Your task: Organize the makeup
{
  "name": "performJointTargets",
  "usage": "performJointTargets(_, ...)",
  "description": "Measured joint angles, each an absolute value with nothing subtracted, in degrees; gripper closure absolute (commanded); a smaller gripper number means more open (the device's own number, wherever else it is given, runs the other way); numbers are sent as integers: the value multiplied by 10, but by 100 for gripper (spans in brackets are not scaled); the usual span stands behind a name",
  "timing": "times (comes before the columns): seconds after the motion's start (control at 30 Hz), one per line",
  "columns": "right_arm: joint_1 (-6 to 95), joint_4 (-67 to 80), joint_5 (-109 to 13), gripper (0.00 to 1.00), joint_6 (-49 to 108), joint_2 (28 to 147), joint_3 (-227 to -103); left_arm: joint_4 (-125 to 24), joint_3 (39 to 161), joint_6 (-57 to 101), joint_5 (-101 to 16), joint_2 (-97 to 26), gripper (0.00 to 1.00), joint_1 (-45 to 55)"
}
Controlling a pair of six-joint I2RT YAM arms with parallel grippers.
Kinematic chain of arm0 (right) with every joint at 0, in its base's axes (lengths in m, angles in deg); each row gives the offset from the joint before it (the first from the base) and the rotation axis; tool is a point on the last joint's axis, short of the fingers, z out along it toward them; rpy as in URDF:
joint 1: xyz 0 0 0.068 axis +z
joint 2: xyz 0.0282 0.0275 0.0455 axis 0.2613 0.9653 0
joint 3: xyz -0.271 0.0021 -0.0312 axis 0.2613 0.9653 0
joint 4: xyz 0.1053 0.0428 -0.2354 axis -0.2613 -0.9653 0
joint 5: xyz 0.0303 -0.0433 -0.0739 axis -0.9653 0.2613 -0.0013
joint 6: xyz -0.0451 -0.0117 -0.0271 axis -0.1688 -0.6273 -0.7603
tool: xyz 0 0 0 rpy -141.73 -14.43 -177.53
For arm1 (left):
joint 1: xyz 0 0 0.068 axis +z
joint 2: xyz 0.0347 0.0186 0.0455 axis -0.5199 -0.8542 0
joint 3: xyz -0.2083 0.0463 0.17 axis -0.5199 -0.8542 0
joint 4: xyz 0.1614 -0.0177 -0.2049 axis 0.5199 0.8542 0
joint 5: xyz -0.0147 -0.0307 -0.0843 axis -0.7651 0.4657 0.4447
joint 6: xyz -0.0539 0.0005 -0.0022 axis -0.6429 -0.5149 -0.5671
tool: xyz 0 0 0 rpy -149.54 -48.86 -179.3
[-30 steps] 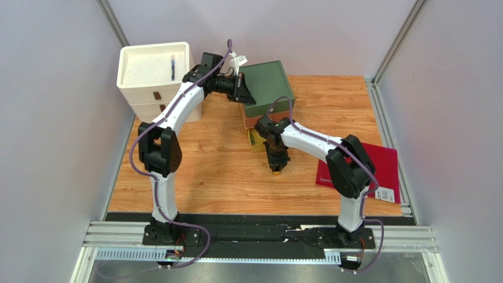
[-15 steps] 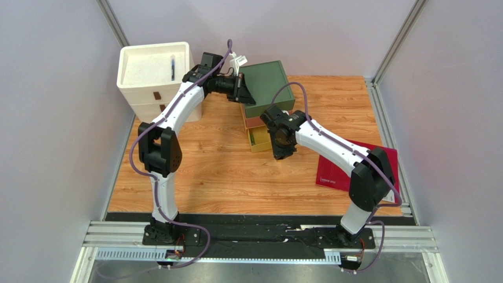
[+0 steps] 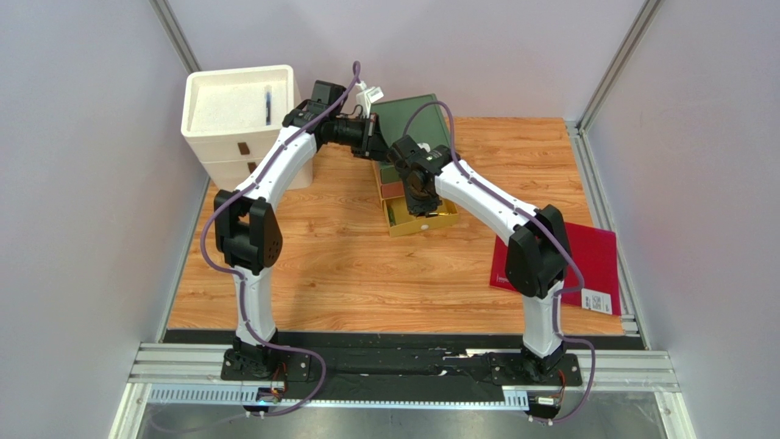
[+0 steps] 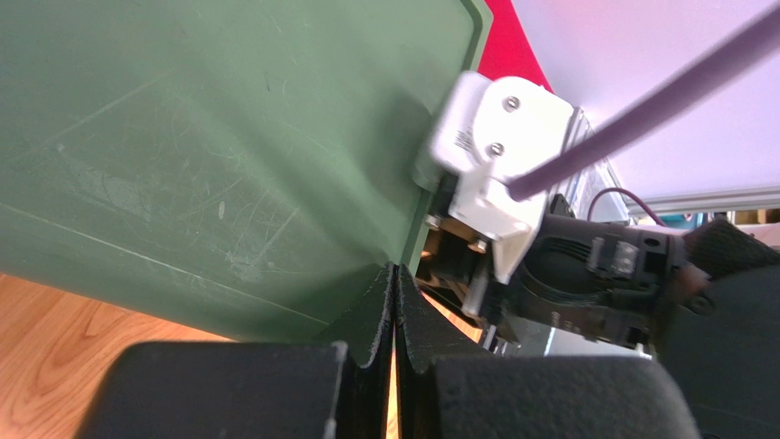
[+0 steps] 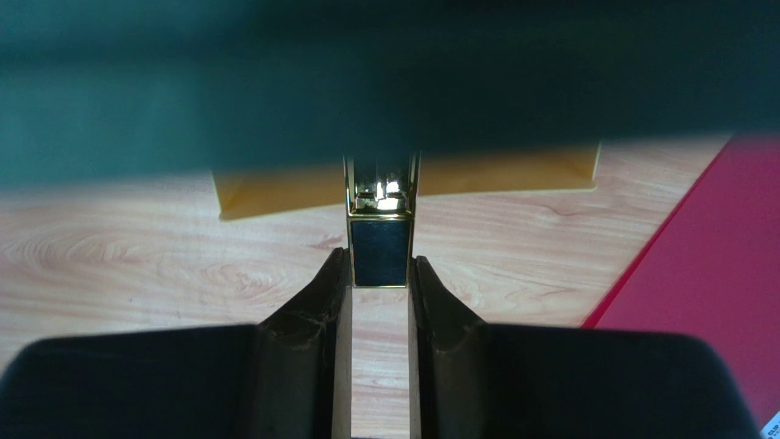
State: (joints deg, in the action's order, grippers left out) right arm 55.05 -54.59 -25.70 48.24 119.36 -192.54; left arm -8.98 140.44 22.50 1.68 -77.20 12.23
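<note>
1. Top external view: the left gripper (image 3: 373,137) reaches to the near-left corner of the green lid (image 3: 423,121) at the far side of the wooden table (image 3: 320,265). From here its jaws cannot be made out. The right gripper (image 3: 419,194) points down over the yellow tray (image 3: 423,219), which juts out from under the lid toward the arms. Its fingertips and a bit of what they hold show just below the wrist. A white box (image 3: 238,114) stands at the far left, and a flat red folder (image 3: 590,261) lies near the right edge.

2. Left wrist view: the left gripper (image 4: 395,276) has its fingers pressed together, with only a hairline between them. The corner of the green lid (image 4: 211,137) runs into their tips, but they do not pinch it. Just past the lid's edge are the right arm's white camera mount (image 4: 494,137) and its black wrist. A sliver of the red folder (image 4: 509,37) shows above.

3. Right wrist view: the right gripper (image 5: 380,279) clamps the black-and-gold rectangular case (image 5: 380,240) upright between its fingertips. The case hangs above the table, just in front of the yellow tray (image 5: 275,194). The green lid (image 5: 366,82) is a dark blur across the top, and the red folder (image 5: 714,283) lies at the right.
</note>
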Motion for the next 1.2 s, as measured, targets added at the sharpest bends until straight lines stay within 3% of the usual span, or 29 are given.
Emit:
performJointTargets(0.43, 547, -546, -195, 99, 468, 1217, -1933, -76, 1411, 238, 16, -774, 100, 123)
performJointTargets(0.73, 548, -525, -175, 71, 471, 1231, -1935, -76, 1413, 238, 8, -774, 100, 127)
performJointTargets(0.8, 548, -518, -175, 69, 472, 1232, -1935, -76, 1414, 239, 8, -774, 100, 127)
performJointTargets(0.93, 548, -497, -169, 53, 475, 1237, -1934, -79, 1414, 240, 5, -774, 100, 129)
performJointTargets(1.2, 548, -479, -167, 53, 483, 1238, -1928, -78, 1415, 240, 5, -774, 100, 131)
